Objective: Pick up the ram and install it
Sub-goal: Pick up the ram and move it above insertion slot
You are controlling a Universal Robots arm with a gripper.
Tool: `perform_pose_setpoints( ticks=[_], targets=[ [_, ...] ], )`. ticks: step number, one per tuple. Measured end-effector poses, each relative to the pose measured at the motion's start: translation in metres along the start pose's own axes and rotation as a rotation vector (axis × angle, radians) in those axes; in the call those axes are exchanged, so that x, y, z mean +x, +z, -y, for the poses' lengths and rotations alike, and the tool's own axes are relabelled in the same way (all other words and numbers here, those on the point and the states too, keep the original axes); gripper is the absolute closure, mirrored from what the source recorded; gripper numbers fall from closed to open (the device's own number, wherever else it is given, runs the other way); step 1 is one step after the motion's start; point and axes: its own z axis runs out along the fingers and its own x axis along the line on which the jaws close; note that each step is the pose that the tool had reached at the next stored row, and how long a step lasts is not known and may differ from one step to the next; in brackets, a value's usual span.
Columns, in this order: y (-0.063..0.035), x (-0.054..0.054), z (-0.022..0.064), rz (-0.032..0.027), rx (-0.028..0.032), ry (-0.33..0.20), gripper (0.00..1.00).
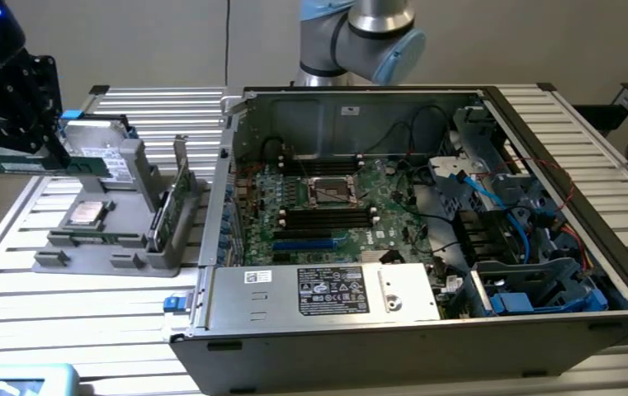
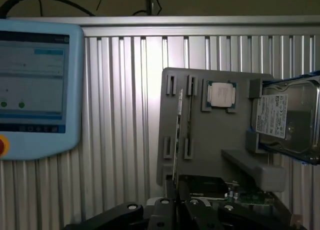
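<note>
Currently the ram [image 1: 16,163] is off the table [image 1: 72,289]. It is clamped in the closed fingers of the gripper [image 1: 47,155] and held roughly level over the table's edge at the exterior view's left. It sits just beside the grey parts fixture [image 1: 126,243], above that fixture's top.

Fixture contents:
- a hard drive [image 1: 102,148] on the raised end, nearest the ram
- a CPU [image 1: 86,213] lying flat
- an expansion card [image 1: 171,206] standing on edge on the side facing the case

Step in hand, as I judge it: carrying the stick clear of the fixture toward the open computer case [image 1: 291,338].
- To do this well, keep the stick level and square in the grip, since a long overhang juts past the fingers.
- Hold its height above both the hard drive and the upright card.
- The black memory slots [image 1: 319,219] lie either side of the CPU socket [image 1: 330,191] on the motherboard [image 1: 375,206].

Edges and room:
- The case's near wall [image 1: 225,157] stands up between fixture and board and has to be cleared from above.
- Over the slots the space looks open.
- Blue cables [image 1: 501,206] and drive cages crowd the case's far side at the exterior view's right.
- A teach pendant [image 2: 35,85] rests at the table's corner, well apart from the case.
</note>
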Motion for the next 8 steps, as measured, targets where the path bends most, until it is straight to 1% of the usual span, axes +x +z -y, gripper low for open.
perform_pose_setpoints(
  ticks=[2,4,8],
  targets=[
    [-0.0092,0.001,0.0079,0.0019,-0.0004,0.0,0.86],
    [-0.0173,0.001,0.0155,0.0025,-0.0022,0.0,0.86],
    [-0.0286,0.001,0.03,0.0023,-0.0092,0.0,0.86]
  ],
)
